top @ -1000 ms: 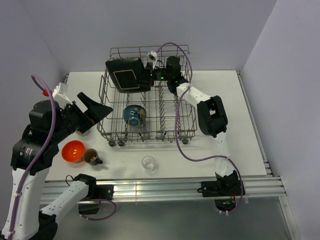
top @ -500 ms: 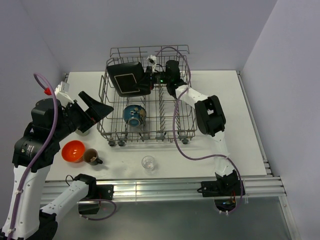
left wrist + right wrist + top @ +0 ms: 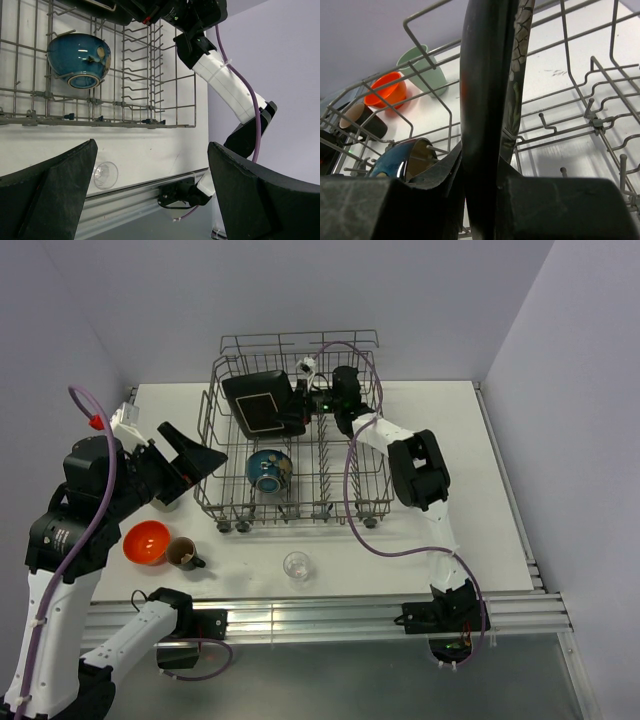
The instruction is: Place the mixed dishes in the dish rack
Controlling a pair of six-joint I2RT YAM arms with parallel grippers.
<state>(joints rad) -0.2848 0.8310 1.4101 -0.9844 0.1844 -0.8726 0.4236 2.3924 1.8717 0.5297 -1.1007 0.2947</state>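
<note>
My right gripper (image 3: 303,400) is shut on the edge of the black square plate (image 3: 262,406), which stands on edge over the back left of the dish rack (image 3: 296,337). In the right wrist view the plate (image 3: 487,90) rises between my fingers among the tines. A blue bowl (image 3: 268,469) lies on its side in the rack. On the table in front left sit the orange bowl (image 3: 147,541) and brown mug (image 3: 182,553), and in the front middle the clear glass (image 3: 296,564). The pale green cup (image 3: 422,65) shows beyond the rack. My left gripper (image 3: 185,455) hovers open and holds nothing left of the rack.
The rack's upright tines (image 3: 592,107) crowd around the plate. The left wrist view looks down on the rack's front rail (image 3: 100,120), the blue bowl (image 3: 80,59) and the glass (image 3: 105,175). An aluminium rail (image 3: 320,612) runs along the table's near edge.
The right gripper has carried the plate a little forward and lower into the rack, turning it. The left arm has barely moved.
</note>
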